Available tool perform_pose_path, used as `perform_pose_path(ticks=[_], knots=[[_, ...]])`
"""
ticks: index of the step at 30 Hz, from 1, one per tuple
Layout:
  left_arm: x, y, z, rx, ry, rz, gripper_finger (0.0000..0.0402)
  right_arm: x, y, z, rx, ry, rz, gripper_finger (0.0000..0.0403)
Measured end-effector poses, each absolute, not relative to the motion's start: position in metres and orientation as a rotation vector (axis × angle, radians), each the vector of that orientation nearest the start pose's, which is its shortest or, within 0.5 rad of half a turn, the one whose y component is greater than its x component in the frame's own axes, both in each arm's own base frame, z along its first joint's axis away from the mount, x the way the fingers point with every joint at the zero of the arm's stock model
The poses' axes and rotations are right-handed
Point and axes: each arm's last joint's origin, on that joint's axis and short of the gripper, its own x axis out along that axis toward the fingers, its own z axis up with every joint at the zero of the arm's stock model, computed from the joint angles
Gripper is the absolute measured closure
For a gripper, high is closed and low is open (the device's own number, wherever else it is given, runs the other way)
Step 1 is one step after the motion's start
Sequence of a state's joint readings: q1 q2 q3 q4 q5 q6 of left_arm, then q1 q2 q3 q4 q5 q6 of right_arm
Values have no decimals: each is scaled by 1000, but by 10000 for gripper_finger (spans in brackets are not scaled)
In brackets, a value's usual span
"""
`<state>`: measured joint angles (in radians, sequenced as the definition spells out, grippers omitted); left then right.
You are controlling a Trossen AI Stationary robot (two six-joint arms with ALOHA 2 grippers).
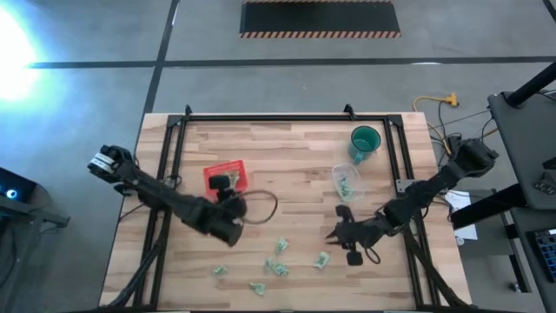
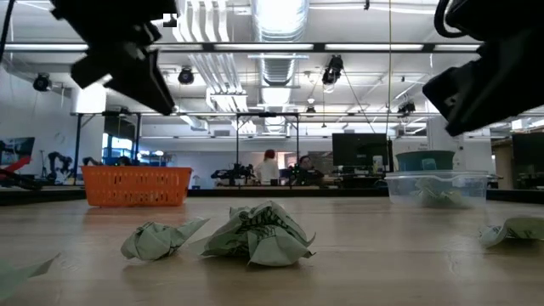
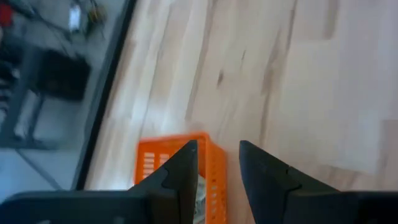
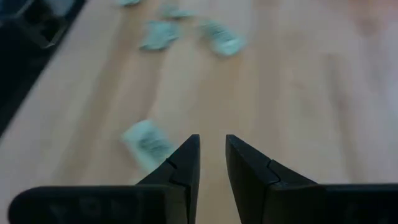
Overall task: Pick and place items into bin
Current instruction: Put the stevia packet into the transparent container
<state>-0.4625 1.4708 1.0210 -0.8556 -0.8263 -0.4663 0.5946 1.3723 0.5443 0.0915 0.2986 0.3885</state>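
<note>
Teal cup (image 1: pixel 365 142) at two o'clock on wooden table (image 1: pixel 287 165), clear tub (image 1: pixel 346 181) just below, people (image 2: pixel 285 168) far behind.

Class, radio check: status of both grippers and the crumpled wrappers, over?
Left gripper open, empty above orange bin. Right gripper slightly open, empty. Wrappers scattered on table. Nothing blocking.

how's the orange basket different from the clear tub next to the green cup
The orange basket is opaque with slotted walls; the clear tub is see-through. The basket sits toward the table's left with the left gripper over it; the tub sits toward the right, beside the green cup, with no gripper over it. Both hold crumpled pale green pieces.
</note>
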Motion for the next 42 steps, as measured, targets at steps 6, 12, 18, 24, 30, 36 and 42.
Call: perform_pose_path(ticks=[6,12,18,24,30,36,42], knots=[[238,-121,236,411,856,480,301,226,154,150,71,764,272,335],[231,-131,241,398,826,443,301,245,171,155,-3,789,319,335],[227,-137,242,401,817,422,301,260,195,163,-52,902,317,335],[226,-140,242,403,815,410,301,271,208,159,-84,1064,203,335],[226,-140,241,405,817,409,301,285,216,153,-137,1112,116,331],[225,-140,241,402,822,404,301,291,221,156,-117,1108,98,301],[225,-140,240,405,824,403,301,288,220,153,-76,1117,64,260]])
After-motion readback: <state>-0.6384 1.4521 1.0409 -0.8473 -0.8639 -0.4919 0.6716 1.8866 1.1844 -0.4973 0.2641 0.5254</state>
